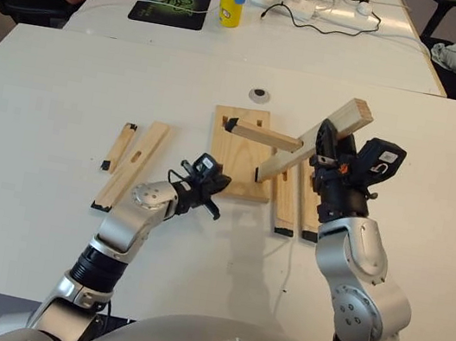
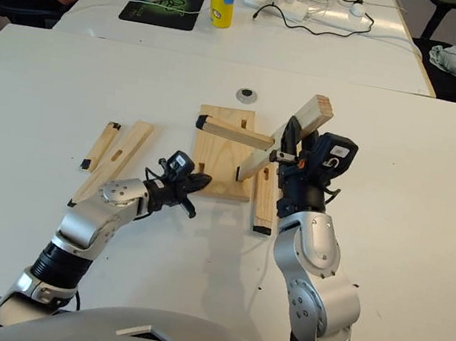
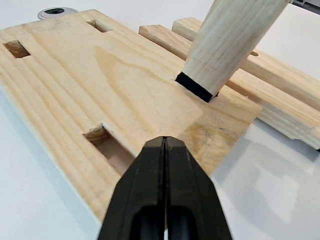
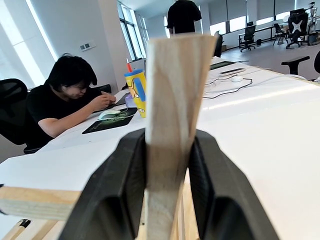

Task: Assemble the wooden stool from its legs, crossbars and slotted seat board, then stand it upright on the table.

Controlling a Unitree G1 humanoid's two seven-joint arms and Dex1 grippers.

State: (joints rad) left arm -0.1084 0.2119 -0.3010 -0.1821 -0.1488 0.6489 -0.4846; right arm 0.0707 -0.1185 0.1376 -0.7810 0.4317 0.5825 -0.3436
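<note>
White table [image 1: 66, 91] carries the seat board [image 1: 239, 159] at its middle. Right gripper [image 1: 330, 148] clamps a tilted leg [image 1: 346, 118], its black-tipped end on the board. Left gripper [image 1: 212, 187], closed and empty, sits at the board's near edge. Two loose pieces [image 1: 133, 163] lie well left.

Left arm [image 1: 124, 234]: you have silver-grey rounded shells, a round cap over one joint and a black ribbed collar at the upper end. Its black wrist carries thin black cables and a small white patch. Left gripper [image 3: 163, 146]: two smooth matte-black fingers [image 3: 187, 190], tapering to a narrow tip. Right arm [image 1: 363, 291]: note the same bulbous silver-grey housings and black collar, plus a black wrist block with a white mark and an orange spot. Right gripper [image 4: 167, 150]: broad, rounded black fingers [image 4: 120, 185].
</note>
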